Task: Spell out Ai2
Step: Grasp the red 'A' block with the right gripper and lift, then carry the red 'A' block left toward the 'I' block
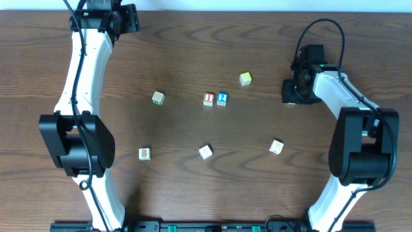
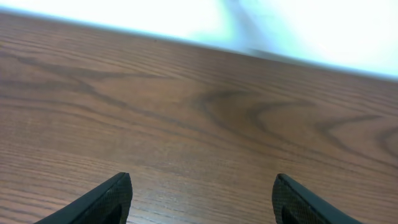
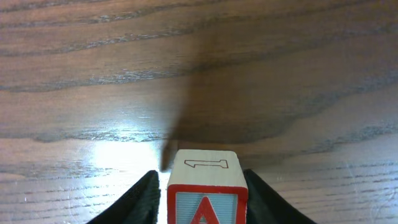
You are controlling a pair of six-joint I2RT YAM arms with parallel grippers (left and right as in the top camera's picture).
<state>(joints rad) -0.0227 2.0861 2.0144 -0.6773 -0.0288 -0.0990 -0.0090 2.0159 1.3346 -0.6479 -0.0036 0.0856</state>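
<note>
My right gripper is closing on a wooden block with a red-framed face showing a red A; its top face has an outlined 1. It stands on the wood table, at the right side in the overhead view. A red-letter block and a blue 2 block sit side by side, a small gap between them, at the table's middle. My left gripper is open and empty over bare wood at the far left corner.
Loose blocks lie around: a yellow-green one at the back, one at mid-left, and three nearer the front. The table's far edge is close ahead of the left gripper.
</note>
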